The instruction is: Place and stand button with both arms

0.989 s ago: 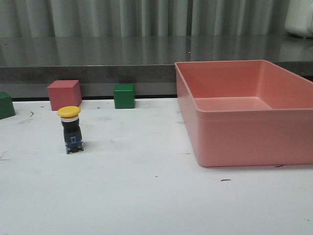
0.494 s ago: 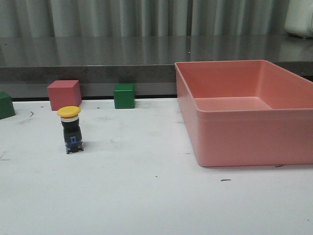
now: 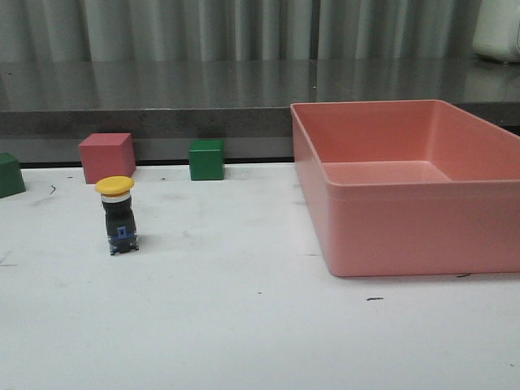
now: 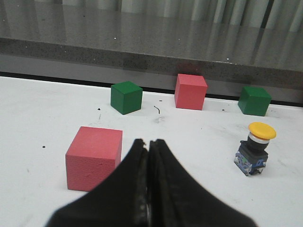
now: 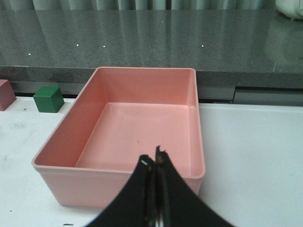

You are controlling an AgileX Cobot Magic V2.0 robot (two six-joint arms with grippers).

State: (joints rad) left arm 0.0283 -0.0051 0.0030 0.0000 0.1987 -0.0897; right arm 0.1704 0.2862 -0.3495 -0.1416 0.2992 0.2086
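Note:
The button (image 3: 119,214) stands upright on the white table at the left, yellow cap on top, black body, blue-grey base below. It also shows in the left wrist view (image 4: 254,148), off to the side of my left gripper (image 4: 148,143), which is shut and empty, apart from it. My right gripper (image 5: 154,158) is shut and empty, in front of the pink bin (image 5: 118,189). Neither gripper shows in the front view.
A large pink bin (image 3: 390,244) sits on the right of the table. A red cube (image 3: 106,157) and a green cube (image 3: 206,159) stand behind the button; another green block (image 3: 10,174) is at the left edge. A red cube (image 4: 93,157) lies close beside my left gripper.

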